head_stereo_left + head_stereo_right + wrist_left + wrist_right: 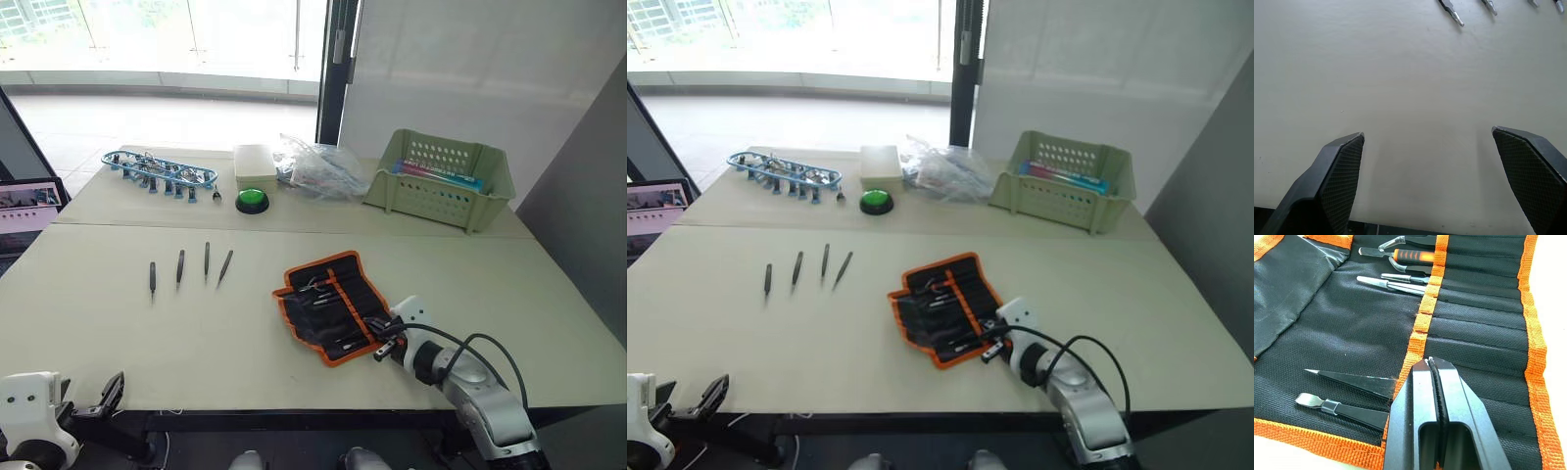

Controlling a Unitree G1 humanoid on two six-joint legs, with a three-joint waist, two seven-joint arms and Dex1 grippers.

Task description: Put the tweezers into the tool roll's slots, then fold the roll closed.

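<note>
1. Four tweezers (188, 266) lie loose in a row on the table (118, 333), well left of the tool roll (333, 305). The roll is spread open, and your right gripper (380, 350) sits at its near right corner. Beyond the roll stand one green basket (441, 179), one blue rack of clips (159, 170), one green button (252, 200) and a plastic bag (318, 166).
2. Right eye view: same layout. Your left gripper (698, 403) hovers at the table's near edge, well left of the roll.
3. Left wrist view: left fingers (1339, 176) are spread wide, holding nothing; four tweezer tips (1451, 10) show, far from the roll.
4. Right wrist view: right fingers (1415, 421) are pressed together on the orange stripe (1422, 328), holding nothing. One black tweezer (1354, 380) is tucked into the slots (1474, 328) beside them, among other tools. Judgement: one is seated and four remain, so next fetch a loose pair before folding.
</note>
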